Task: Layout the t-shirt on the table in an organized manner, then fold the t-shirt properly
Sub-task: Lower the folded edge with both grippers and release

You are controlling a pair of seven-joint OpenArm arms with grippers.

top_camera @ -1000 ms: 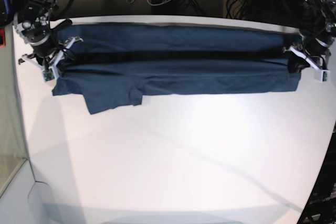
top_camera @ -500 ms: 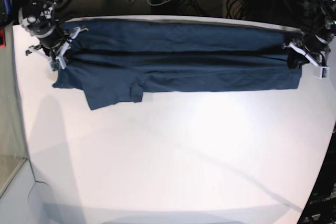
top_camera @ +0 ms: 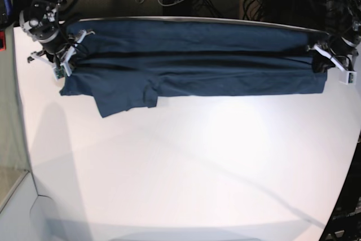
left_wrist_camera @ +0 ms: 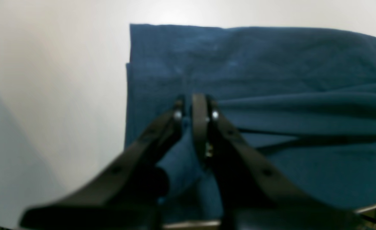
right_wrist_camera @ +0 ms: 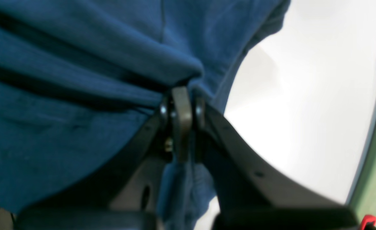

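The t-shirt (top_camera: 192,63) stretches along the bench's (top_camera: 186,173) far edge, each end pinched by the left pincer (left_wrist_camera: 194,97) and right pincer (right_wrist_camera: 181,91); near side lies bare.

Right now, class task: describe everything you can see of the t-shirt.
The t-shirt is dark navy soft cloth, stretched into a long band along the far edge of the white table. Long creases run its whole length, with dark shadowed folds between them. One short sleeve lies flat, sticking out toward the near side. Each end is pinched: the right hand grips bunched cloth at one end, the left hand the other. Its lower part rests on the table.
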